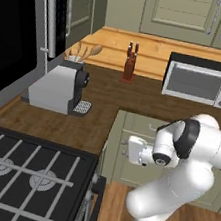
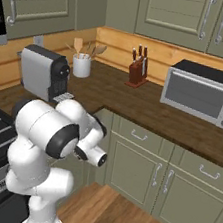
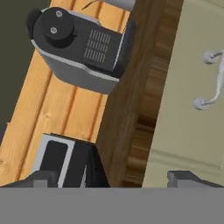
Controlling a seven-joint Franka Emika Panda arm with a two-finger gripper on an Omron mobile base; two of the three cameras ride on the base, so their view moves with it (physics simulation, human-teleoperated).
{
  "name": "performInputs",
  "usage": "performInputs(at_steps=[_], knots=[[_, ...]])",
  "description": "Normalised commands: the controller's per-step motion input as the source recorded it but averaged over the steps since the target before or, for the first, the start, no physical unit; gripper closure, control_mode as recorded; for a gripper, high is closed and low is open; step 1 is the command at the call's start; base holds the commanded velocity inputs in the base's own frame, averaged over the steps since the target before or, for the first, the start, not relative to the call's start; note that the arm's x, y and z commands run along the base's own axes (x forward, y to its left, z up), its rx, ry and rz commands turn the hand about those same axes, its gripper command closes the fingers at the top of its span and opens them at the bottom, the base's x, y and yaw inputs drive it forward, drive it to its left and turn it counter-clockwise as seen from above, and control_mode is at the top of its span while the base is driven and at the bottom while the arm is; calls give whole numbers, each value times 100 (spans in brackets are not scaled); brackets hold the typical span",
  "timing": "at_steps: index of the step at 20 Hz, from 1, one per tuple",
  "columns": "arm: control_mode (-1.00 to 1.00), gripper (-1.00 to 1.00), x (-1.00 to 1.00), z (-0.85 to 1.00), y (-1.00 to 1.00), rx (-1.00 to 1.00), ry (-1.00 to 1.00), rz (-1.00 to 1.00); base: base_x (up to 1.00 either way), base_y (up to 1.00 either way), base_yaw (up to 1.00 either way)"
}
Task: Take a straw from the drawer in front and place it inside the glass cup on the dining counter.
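1. Currently gripper (image 3: 107, 179) fingers spread wide, holding nothing, close to the drawer (image 3: 192, 87) front, below the worktop (image 2: 149, 106) edge.
2. Drawer shut, long axis running along the cabinet run, handle (image 3: 210, 78) outward.
3. Nearby: coffee machine (image 1: 61, 85), toaster oven (image 1: 201, 80), knife block (image 1: 130, 65), utensil holder (image 2: 81, 64).

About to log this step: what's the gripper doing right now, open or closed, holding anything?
Gripper: open, fingertips far apart, nothing between them; it faces a drawer front under the counter edge.
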Motion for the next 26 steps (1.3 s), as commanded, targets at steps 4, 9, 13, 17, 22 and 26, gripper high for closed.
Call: performInputs(at_steps=[4,9,13,17,22,26], knots=[[-100,-100,44,-65,0,15,12,1,0,0,0],[-100,-100,33,-52,-1,7,11,3,0,0,0],[-100,-100,28,-26,0,1,3,6,0,0,0],[-100,-100,33,-5,3,0,0,3,0,0,0],[-100,-100,42,0,13,-5,0,1,0,0,0],[-100,-100,32,0,23,-13,0,0,0,0,0]])
